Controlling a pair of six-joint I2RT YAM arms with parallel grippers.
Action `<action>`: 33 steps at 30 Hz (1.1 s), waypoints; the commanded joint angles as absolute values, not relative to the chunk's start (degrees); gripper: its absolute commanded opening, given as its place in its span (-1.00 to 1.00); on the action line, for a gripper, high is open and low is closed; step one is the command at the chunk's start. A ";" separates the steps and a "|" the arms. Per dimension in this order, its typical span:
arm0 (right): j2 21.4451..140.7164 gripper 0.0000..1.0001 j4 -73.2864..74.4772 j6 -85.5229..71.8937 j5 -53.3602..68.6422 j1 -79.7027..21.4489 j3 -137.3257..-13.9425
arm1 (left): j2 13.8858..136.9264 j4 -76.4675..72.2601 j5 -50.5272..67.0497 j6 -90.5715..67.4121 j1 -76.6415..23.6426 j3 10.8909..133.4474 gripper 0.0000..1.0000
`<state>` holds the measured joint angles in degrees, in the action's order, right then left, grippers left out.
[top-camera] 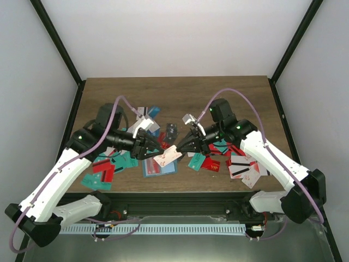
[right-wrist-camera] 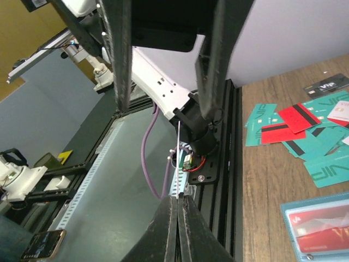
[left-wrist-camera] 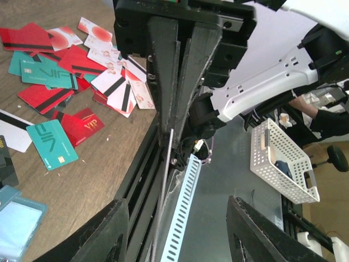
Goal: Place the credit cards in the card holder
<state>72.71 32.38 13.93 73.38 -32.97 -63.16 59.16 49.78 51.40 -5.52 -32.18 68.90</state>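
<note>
One white card (top-camera: 168, 157) with pink markings is lifted off the table (top-camera: 180, 93). The right gripper (top-camera: 178, 148) pinches it at one end, with its jaws closed tight on it. In both wrist views we see this card only as a thin line, edge-on.

The left gripper (top-camera: 154, 154) faces the right one from the other side. Its jaws stand about half open, and the card's free end runs between them. We see no contact there, so the left hand holds nothing.

The card holder (top-camera: 158, 170) lies open and flat on the table, just below the held card and near the table's front edge. Its light blue inside faces up. The right wrist view shows what looks like a red card already tucked in a pocket.

We judge the step to be a mid-air handover or a steadying of the card before it is slotted in. The next move likely needs the left jaws to close squarely on the card, then the card's edge tipped down toward a pocket mouth.

Many credit cards (top-camera: 109, 166) lie scattered on both sides of the holder. The black front rail (top-camera: 180, 195) runs just beside it. Open room lies mostly toward the far half of the table.
</note>
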 commanded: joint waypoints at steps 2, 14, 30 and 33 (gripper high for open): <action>73.11 -0.99 34.97 16.72 75.34 -35.61 -66.51 | 60.26 49.95 48.23 -3.63 -34.49 68.38 0.00; 73.03 -0.99 34.39 16.22 74.56 -36.13 -65.93 | 62.49 52.08 48.02 -2.39 -37.49 68.95 -0.36; 71.56 0.32 29.79 12.66 64.85 -36.13 -63.76 | 63.64 51.09 43.61 -4.95 -38.43 66.73 -0.92; 69.37 0.49 20.85 4.47 54.88 -36.12 -57.52 | 63.43 46.87 38.81 -11.65 -38.28 62.82 -0.92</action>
<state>72.38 30.79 12.84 67.11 -35.62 -62.78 63.42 51.44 45.12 -4.58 -38.30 66.92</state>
